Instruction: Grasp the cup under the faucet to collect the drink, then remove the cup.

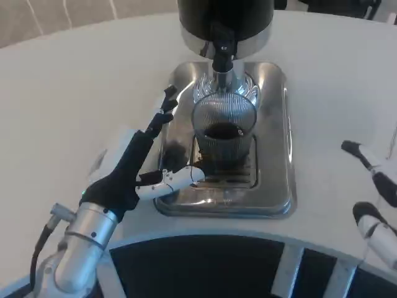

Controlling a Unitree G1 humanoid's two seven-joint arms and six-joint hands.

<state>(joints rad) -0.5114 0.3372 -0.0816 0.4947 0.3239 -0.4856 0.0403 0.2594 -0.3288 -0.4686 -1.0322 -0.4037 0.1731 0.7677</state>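
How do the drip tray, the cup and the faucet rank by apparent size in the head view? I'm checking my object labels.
1. Drip tray, clearly largest.
2. Cup, ribbed glass with dark drink, standing on the tray.
3. Faucet, smallest.
The left hand reaches beside the cup.
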